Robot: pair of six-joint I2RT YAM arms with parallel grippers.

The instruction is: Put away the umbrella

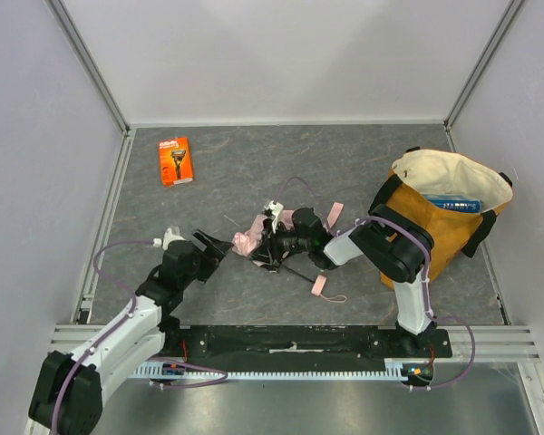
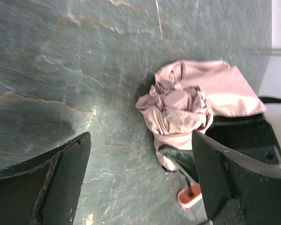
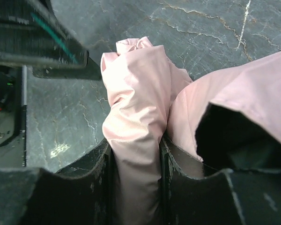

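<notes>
The umbrella is a crumpled pale pink bundle lying mid-table, with its small pink handle and thin black shaft toward the front. In the right wrist view my right gripper is shut on a folded roll of the umbrella fabric, pinched between both fingers. The right gripper sits over the bundle in the top view. My left gripper stands wide open just left of the bundle, holding nothing. Ahead of the open left gripper, the wrist view shows the umbrella and the handle.
A mustard-yellow tote bag with a cream lining stands open at the right, a blue item inside. An orange razor package lies at the back left. Metal frame rails border the table.
</notes>
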